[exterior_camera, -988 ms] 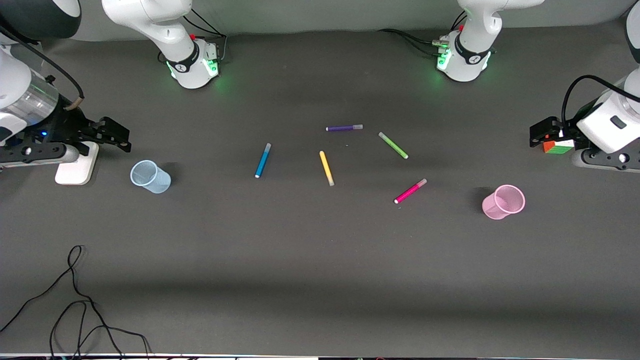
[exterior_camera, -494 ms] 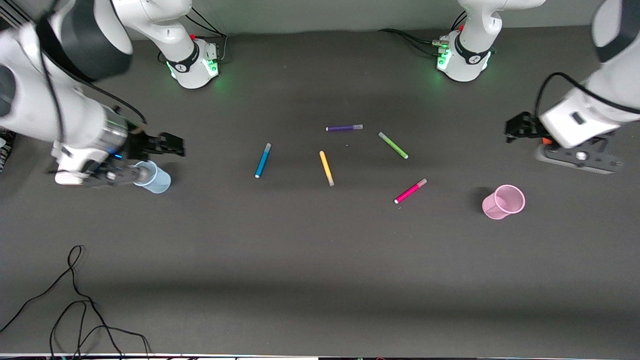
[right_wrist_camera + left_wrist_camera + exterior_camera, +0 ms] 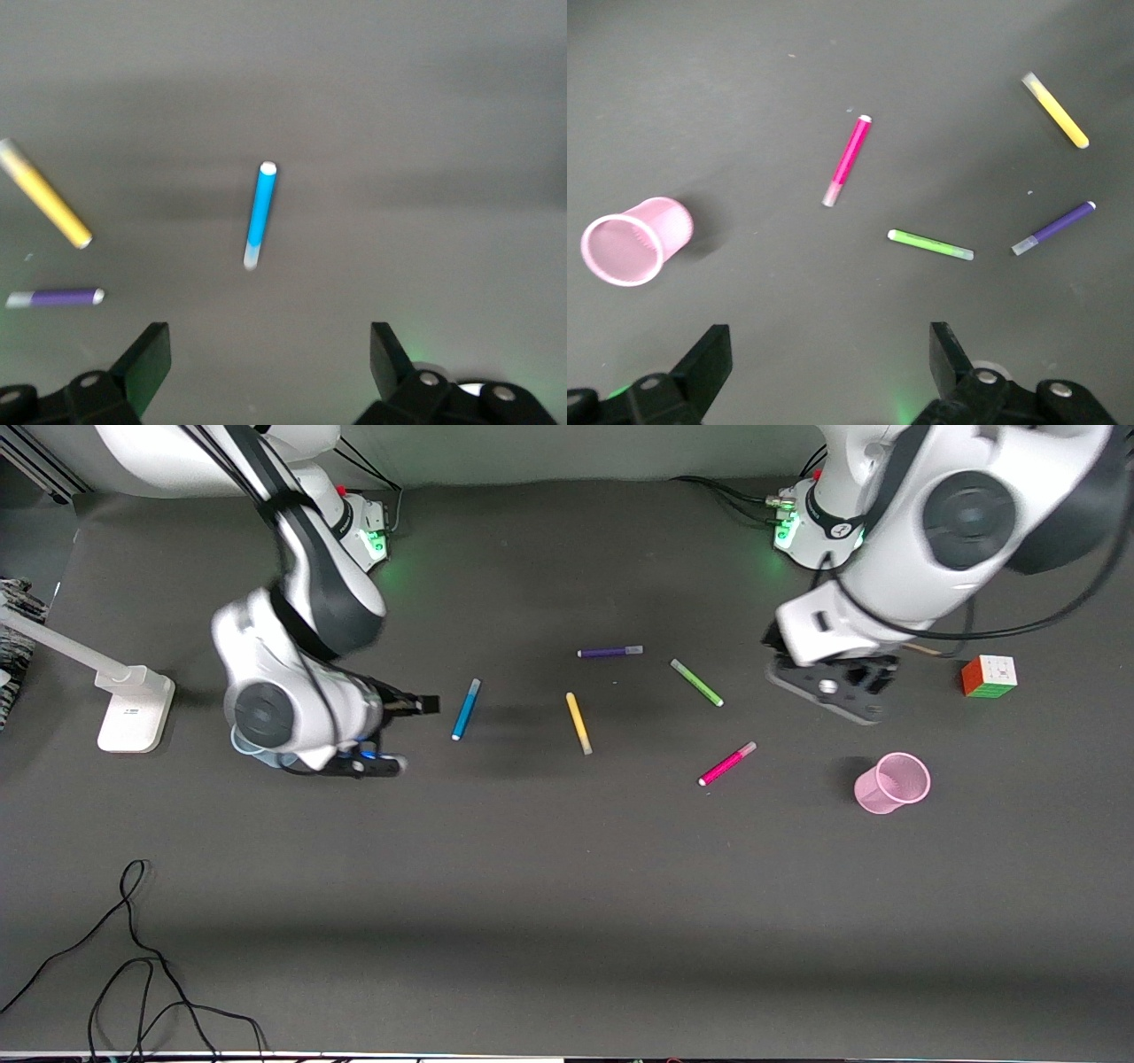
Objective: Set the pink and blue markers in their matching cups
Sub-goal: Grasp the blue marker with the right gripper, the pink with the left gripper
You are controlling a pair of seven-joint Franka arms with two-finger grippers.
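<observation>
Blue marker (image 3: 260,215) untouched below wide-spread, empty right gripper (image 3: 266,359), left gripper (image 3: 830,359) likewise over bare table

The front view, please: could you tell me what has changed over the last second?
Both arms swung in from the table's ends. The right tool now hangs open beside the blue marker, its arm covering most of the blue cup. The left tool, open, is near the green marker. Pens and pink cup stayed put.
</observation>
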